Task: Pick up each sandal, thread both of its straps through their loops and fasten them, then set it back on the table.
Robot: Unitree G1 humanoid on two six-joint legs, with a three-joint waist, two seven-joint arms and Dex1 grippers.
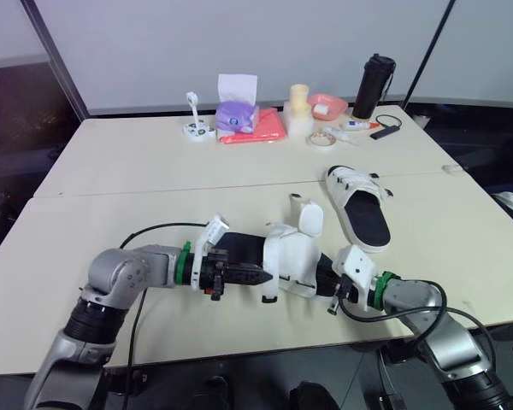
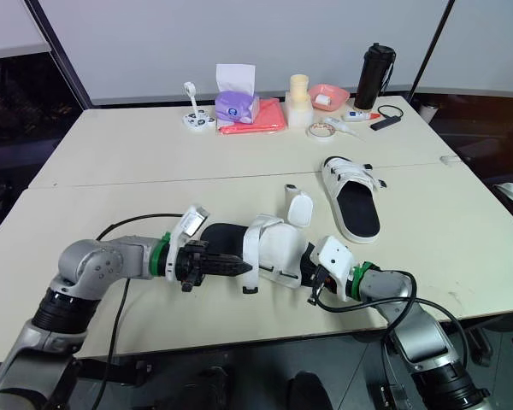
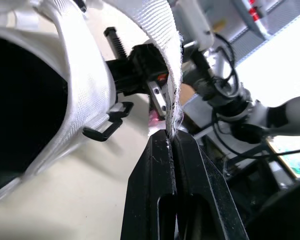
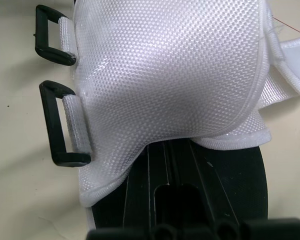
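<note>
A sandal with a black footbed and a white woven upper lies on the table near its front edge, between my two grippers. My left gripper is shut on the edge of one white strap. My right gripper is shut on nothing at the sandal's other end, its fingers lying along the black footbed. Two black loops hang free at the upper's side. A loose strap flap stands up behind. The second sandal lies flat on the table to the right.
Along the table's far edge stand a purple tissue box, an orange cloth, a yellow cylinder, a pink bowl, a tape roll and a black bottle. A black cable loops beside my left arm.
</note>
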